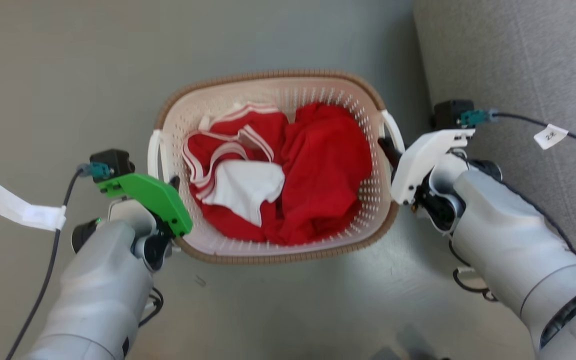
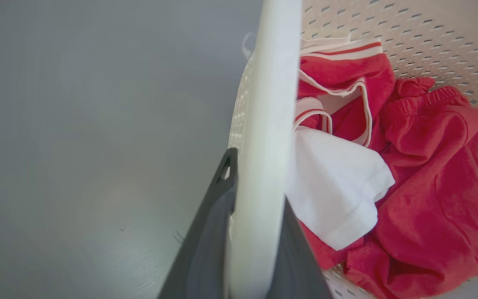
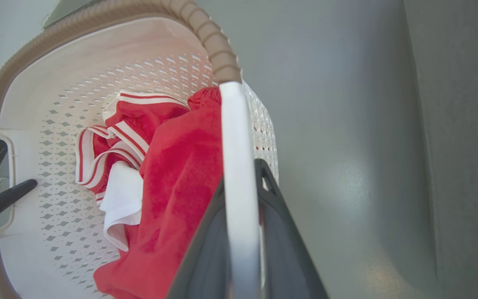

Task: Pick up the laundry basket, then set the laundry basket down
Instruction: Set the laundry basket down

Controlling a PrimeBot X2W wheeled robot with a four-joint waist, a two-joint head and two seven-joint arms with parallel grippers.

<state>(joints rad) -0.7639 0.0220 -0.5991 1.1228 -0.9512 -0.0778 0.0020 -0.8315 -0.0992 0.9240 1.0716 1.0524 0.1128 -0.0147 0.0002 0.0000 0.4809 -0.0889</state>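
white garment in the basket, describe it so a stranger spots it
Against the grey floor, find the cream laundry basket with a brown rim. Inside, left of centre, the white garment lies on red clothes. It alone is plain white; the rest are red, one white-striped.

Perforated matt plastic laundry basket (image 1: pixel 328 92), soft red cloth (image 1: pixel 328 165), smooth floor (image 1: pixel 68 75)

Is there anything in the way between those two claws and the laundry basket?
Nothing visible does. Each claw already has a dark finger on either side of a white handle of the laundry basket: the left claw at the left handle, the right claw at the right handle.
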